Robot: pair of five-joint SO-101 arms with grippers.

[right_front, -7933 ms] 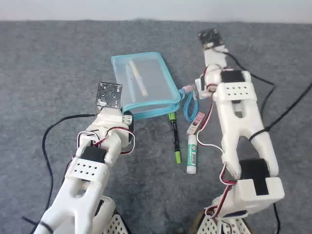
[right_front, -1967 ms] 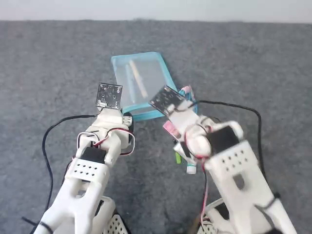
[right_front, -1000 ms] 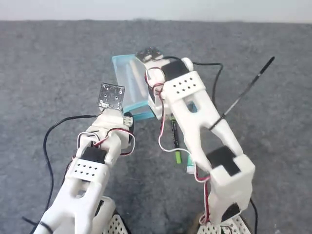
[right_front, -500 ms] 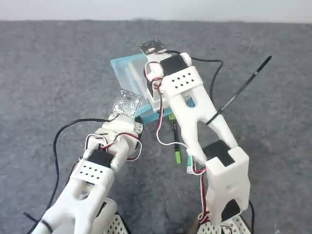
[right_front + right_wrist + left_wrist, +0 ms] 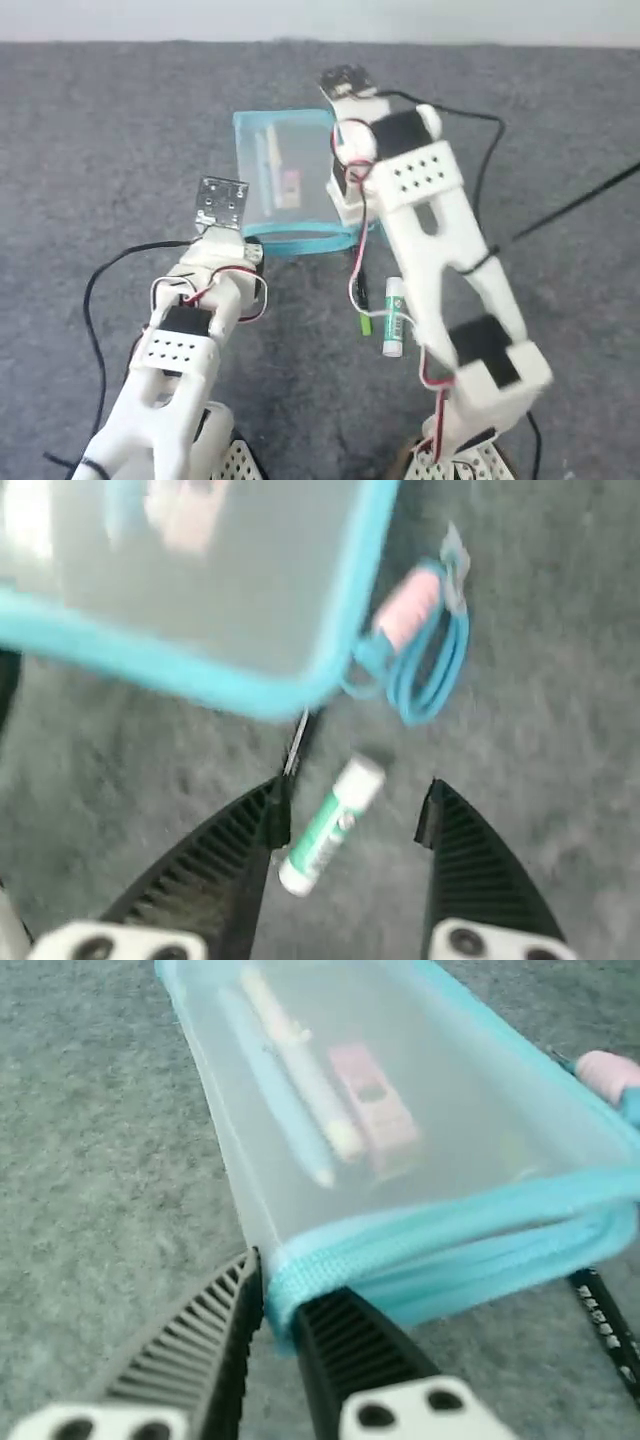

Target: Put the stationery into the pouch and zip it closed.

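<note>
The clear pouch (image 5: 268, 205) with a teal zipper edge (image 5: 450, 1245) lies on the grey mat, its mouth standing open toward the arms. Inside it are a pink clip (image 5: 372, 1110) and two pens (image 5: 300, 1070). My left gripper (image 5: 272, 1285) is shut on the pouch's near corner. My right gripper (image 5: 352, 815) hangs open above the white and green glue stick (image 5: 325, 825), just off the pouch's right end. The glue stick (image 5: 393, 316) and a green-tipped pen (image 5: 366, 322) lie on the mat in front of the pouch.
The pouch's blue wrist strap (image 5: 440, 665) with a pink tab (image 5: 408, 610) curls on the mat at its right end. A black cable (image 5: 105, 270) trails left of the left arm. Grey mat extends on all sides.
The right arm carried the pink clip to the pouch; the clip now lies inside. The right gripper has drawn back toward the pouch's right end and is open. The left arm shifted slightly.
</note>
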